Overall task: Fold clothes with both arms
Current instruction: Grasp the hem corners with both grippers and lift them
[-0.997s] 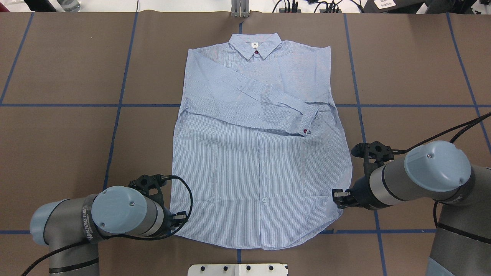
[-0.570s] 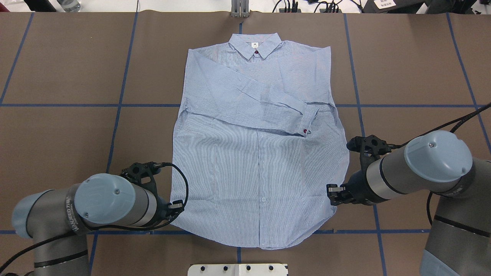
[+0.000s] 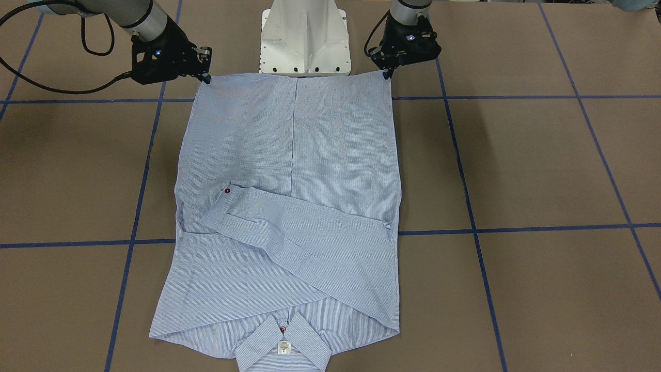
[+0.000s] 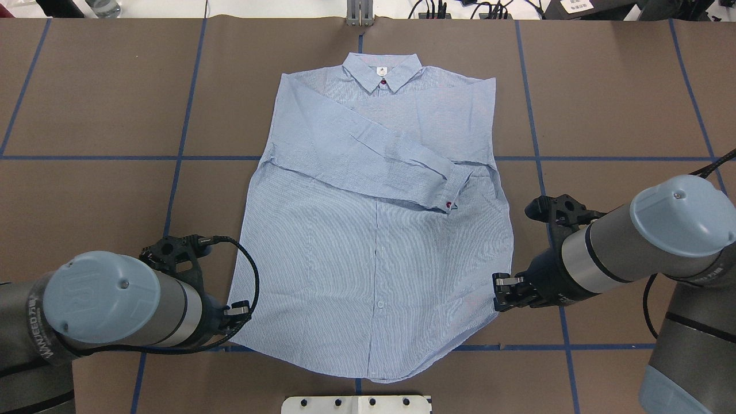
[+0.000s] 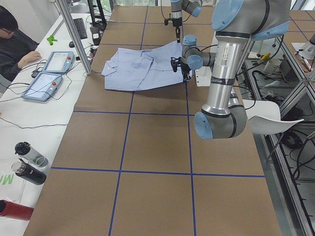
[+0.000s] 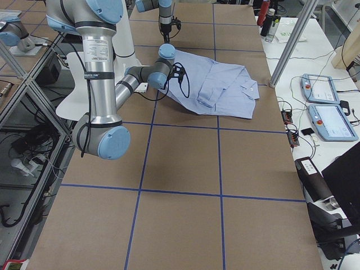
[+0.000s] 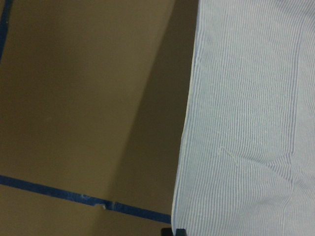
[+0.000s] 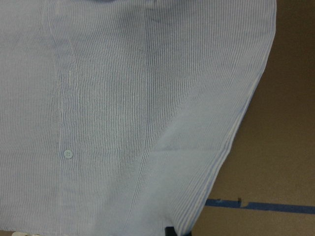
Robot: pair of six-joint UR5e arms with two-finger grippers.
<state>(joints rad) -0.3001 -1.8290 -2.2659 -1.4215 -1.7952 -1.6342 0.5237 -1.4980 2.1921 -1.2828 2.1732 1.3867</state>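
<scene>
1. The shirt (image 4: 368,259) lies front up in the middle of the table (image 4: 86,103), with the collar (image 4: 380,72) at the far side and the hem on my side, just ahead of my base (image 4: 356,404).
2. Both sleeves are folded across the chest. The top sleeve (image 4: 368,155) runs diagonally down toward my right, and its cuff (image 4: 454,187) shows a red button (image 4: 449,203).
3. My left gripper (image 4: 234,313) is at the hem's left corner, fingers pinched together on the fabric right at the edge.
4. My right gripper (image 4: 501,290) is at the hem's right corner, fingers clamped on the cloth the same way.
5. From the front camera the hem runs pretty much straight between my two grippers, and in the side cams that end sits raised off the table while the collar end lies flat.
6. My left wrist cam just shows the striped side edge next to brown table and a blue tape line (image 7: 59,194). The right one is mostly stripes plus one white button (image 8: 67,154).
</scene>
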